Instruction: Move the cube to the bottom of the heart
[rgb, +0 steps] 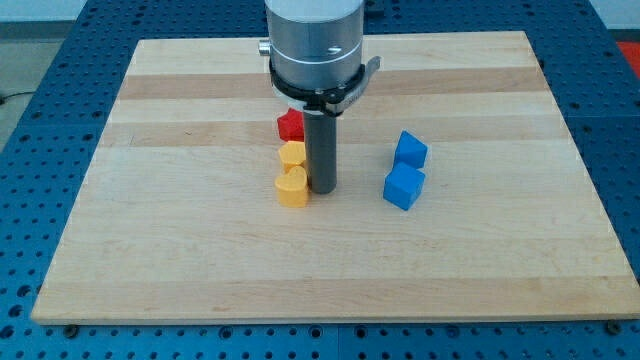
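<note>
Tip of my bare rod, holding nothing, rests just right of the yellow heart, with the blue cube well apart rightward.

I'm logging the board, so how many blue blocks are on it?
2. A blue cube lies right of my tip; a second blue block touches it just above. The rod could hide another block behind it.

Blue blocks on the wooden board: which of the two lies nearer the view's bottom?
The blue cube, directly below the other blue block, which sits nearer the view's top.
</note>
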